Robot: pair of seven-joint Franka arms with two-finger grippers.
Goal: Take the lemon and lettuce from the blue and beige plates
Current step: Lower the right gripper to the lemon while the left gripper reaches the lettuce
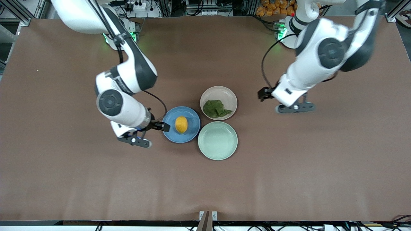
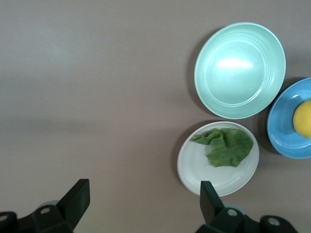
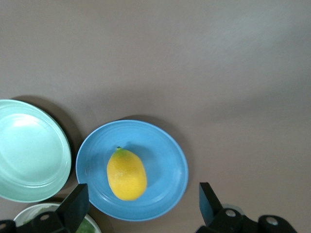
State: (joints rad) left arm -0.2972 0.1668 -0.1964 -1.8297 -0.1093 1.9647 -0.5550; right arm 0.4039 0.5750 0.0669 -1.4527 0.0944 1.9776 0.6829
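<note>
A yellow lemon (image 1: 181, 124) lies on the blue plate (image 1: 190, 114). A green lettuce leaf (image 1: 215, 108) lies on the beige plate (image 1: 222, 92). My right gripper (image 1: 134, 140) hangs open and empty over the table beside the blue plate, toward the right arm's end. Its wrist view shows the lemon (image 3: 126, 174) on the blue plate (image 3: 165, 155), off the open gripper (image 3: 143, 204). My left gripper (image 1: 296, 108) hangs open and empty over bare table toward the left arm's end. Its wrist view shows the lettuce (image 2: 224, 146) and beige plate (image 2: 194, 167) beside the gripper (image 2: 143, 201).
An empty pale green plate (image 1: 217, 140) sits next to both plates, nearer to the front camera; it also shows in the left wrist view (image 2: 239, 70) and the right wrist view (image 3: 29, 150). The three plates almost touch. Brown tabletop (image 1: 289, 166) surrounds them.
</note>
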